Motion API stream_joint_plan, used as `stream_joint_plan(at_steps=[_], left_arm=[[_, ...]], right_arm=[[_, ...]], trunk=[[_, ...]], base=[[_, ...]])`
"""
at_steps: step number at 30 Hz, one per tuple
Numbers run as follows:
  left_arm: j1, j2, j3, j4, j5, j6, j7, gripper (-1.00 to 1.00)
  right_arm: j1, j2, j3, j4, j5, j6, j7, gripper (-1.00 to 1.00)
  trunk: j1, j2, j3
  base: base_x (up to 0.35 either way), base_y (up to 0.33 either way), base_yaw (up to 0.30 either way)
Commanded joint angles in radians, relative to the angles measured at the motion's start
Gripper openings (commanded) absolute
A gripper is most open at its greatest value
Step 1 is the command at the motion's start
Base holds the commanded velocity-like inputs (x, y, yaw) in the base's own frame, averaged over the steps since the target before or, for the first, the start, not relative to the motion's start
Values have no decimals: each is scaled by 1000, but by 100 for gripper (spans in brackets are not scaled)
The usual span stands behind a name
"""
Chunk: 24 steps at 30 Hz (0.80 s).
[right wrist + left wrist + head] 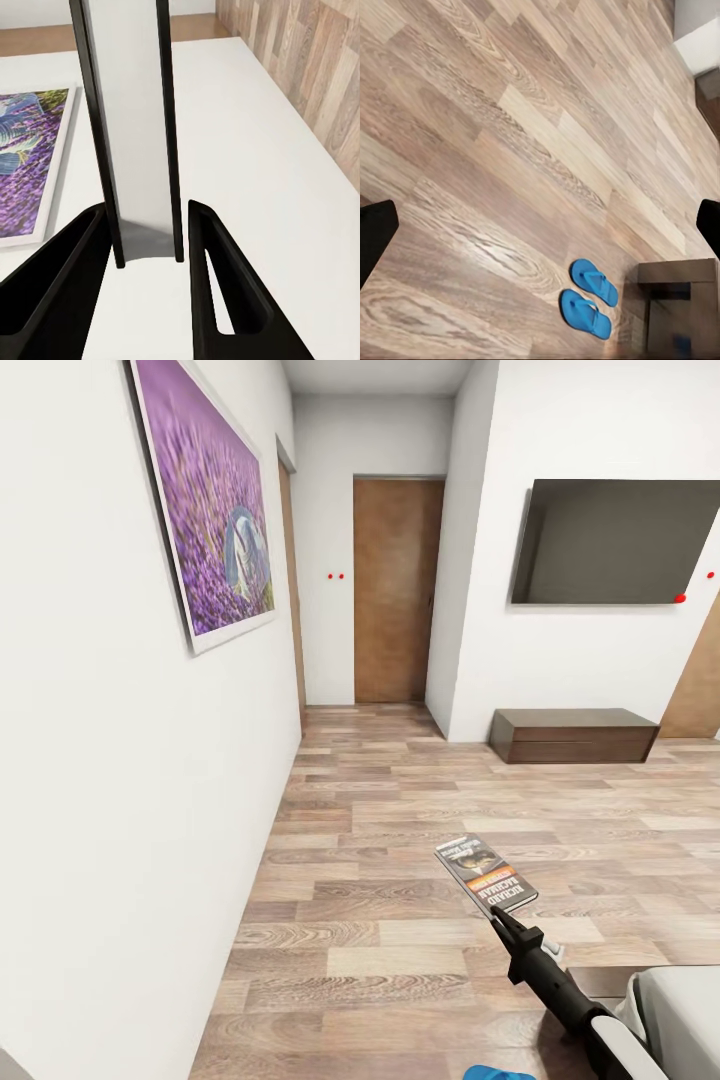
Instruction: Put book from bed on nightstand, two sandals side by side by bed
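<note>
Right gripper (507,922) has its fingers pinching the book (486,874) by one edge, held out over the floor beside the bed (675,1000), probably for carrying to a nightstand. Left fingers (373,234) are spread wide above both sandals (589,296), which lie together by the bed's frame.

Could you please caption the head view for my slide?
Right gripper carries the book over the wood-plank floor, facing a hallway door.

My matt black plastic right claw (497,916) is pinching a glossy paper-covered book (486,873) above grainy satin-sheened wood-plank floor (400,830).
</note>
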Motion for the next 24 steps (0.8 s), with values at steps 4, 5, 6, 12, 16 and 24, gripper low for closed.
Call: stream_joint_plan(at_steps=[4,5,6,12,16,24], left_arm=[[0,-17,-8,-16,-28,-4,51,100],[0,-21,-9,-19,-34,-4,63,100],[0,-25,-9,-23,-41,-5,82,100],[0,-33,-9,-30,-53,-5,116,100],[0,-35,-9,-31,-55,-5,126,100],[0,-51,-12,-33,-58,-5,169,100]], right_arm=[[0,0,-1,0,-7,8,0,-100],[0,0,-1,0,-7,8,0,-100],[0,0,-1,0,-7,8,0,-100],[0,0,-2,0,-7,7,0,-100],[0,0,-1,0,-7,7,0,-100],[0,0,-1,0,-7,7,0,-100]], trunk=[[0,0,-1],[0,0,-1],[0,0,-1],[0,0,-1],[0,0,-1],[0,0,-1]], base=[[0,0,0],[0,0,0],[0,0,0],[0,0,0],[0,0,0],[0,0,0]])
